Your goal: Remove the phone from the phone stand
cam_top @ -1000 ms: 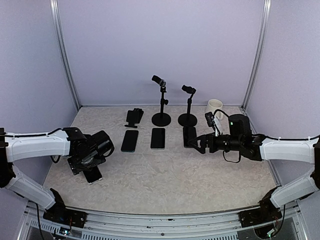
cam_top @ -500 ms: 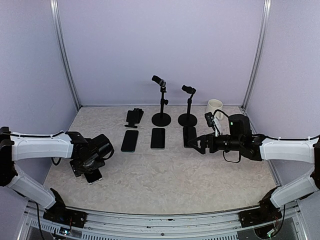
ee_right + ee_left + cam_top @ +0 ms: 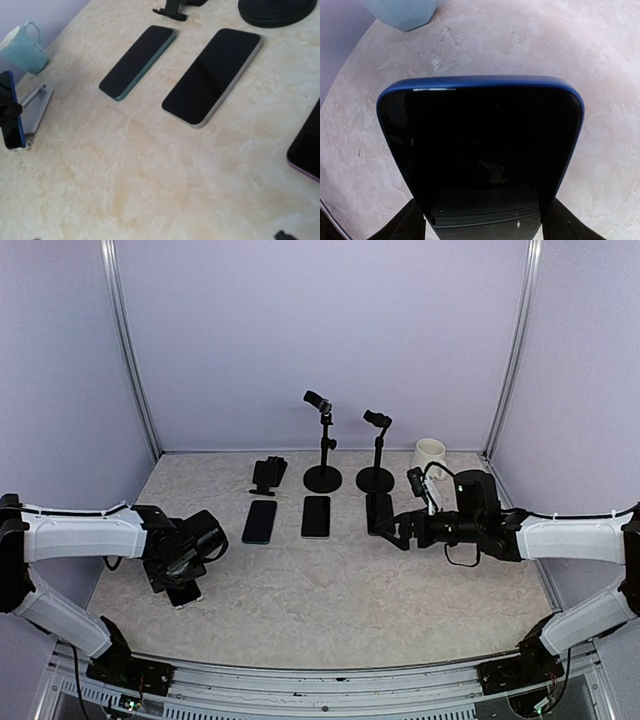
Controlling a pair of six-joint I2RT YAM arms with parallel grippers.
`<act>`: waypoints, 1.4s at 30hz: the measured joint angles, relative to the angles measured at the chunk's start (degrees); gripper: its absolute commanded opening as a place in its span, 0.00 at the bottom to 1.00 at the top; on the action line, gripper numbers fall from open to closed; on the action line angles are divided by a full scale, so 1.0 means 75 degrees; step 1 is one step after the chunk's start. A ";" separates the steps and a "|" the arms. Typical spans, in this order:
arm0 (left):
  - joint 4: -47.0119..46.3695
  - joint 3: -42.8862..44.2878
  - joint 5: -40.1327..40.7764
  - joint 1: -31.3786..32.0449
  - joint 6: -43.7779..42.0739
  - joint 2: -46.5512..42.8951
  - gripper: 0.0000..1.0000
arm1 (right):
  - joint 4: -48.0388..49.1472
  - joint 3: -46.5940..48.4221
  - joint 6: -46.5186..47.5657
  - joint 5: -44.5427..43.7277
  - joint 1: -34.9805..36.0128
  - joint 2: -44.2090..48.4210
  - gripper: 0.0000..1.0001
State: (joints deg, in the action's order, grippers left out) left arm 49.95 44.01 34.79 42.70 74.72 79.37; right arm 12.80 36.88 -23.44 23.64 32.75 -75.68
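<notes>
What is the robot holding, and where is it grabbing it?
The left hand pinches the blue phone by its two long sides, near one end. The right hand is open, holding nothing.

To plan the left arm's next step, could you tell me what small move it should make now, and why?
Probably close the left jaws fully on the blue phone before any lift. They flank its two long edges low down, but a firm grip is not evident, and the phone sits on the silver stand; lifting too early might let it slip.
</notes>
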 measured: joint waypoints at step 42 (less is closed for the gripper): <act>-0.1722 0.3235 -0.2014 -0.2856 -0.6781 0.1909 0.57 | 0.0117 0.0003 0.0146 0.0417 -0.0213 -0.0178 1.00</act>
State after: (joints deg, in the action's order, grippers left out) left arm 37.04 68.27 19.68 21.28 23.86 93.69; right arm 13.67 36.91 -22.35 26.76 31.16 -77.01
